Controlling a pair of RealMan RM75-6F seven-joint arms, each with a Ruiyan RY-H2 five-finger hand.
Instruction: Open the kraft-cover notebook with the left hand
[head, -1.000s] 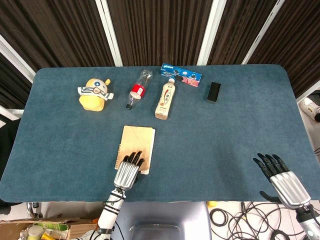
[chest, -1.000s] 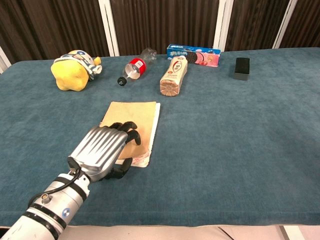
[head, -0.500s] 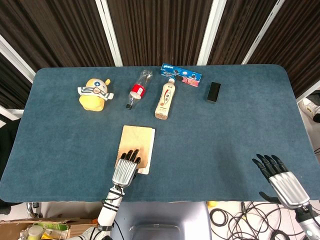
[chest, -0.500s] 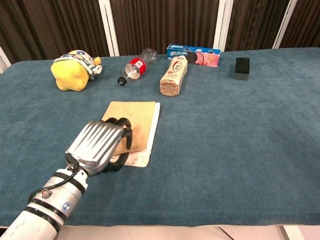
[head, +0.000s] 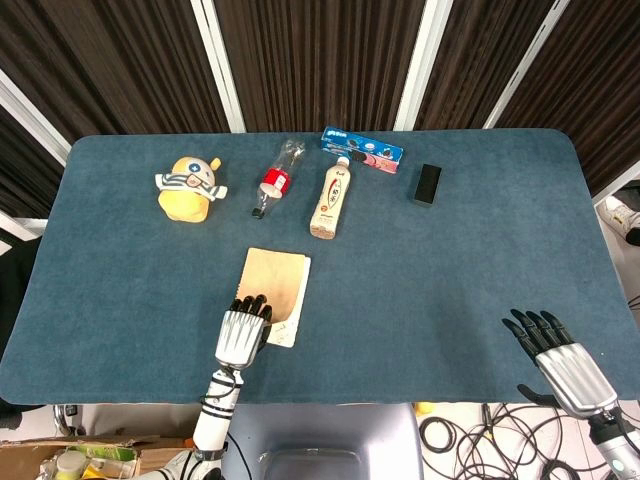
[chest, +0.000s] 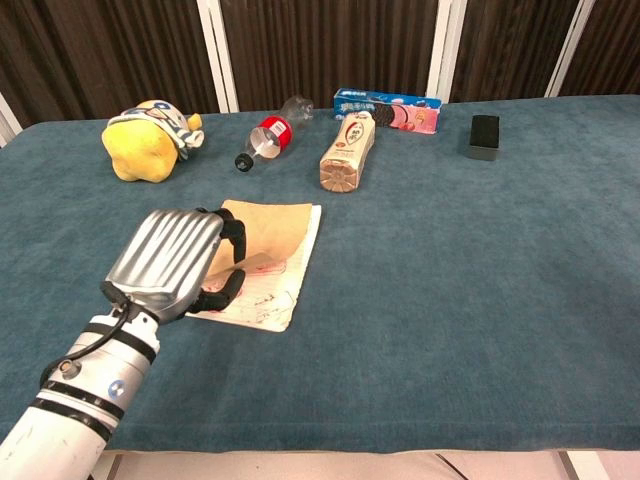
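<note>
The kraft-cover notebook (head: 278, 284) (chest: 277, 236) lies on the blue table near the front edge. Its near part of the brown cover is lifted and peeled to the left, baring a white written page (chest: 262, 296). My left hand (head: 240, 334) (chest: 172, 261) sits at the notebook's near left corner with fingers curled around the raised cover edge, holding it up. My right hand (head: 558, 359) rests at the table's front right corner, fingers spread and holding nothing; the chest view does not show it.
Along the back stand a yellow plush toy (head: 189, 186), a lying clear bottle with red label (head: 275, 180), a lying beige drink bottle (head: 331, 199), a blue biscuit box (head: 362, 150) and a small black box (head: 427, 185).
My left hand has risen and moved slightly left, pulling the cover's near edge up with it. A white page now shows beneath. The right hand stays put.
</note>
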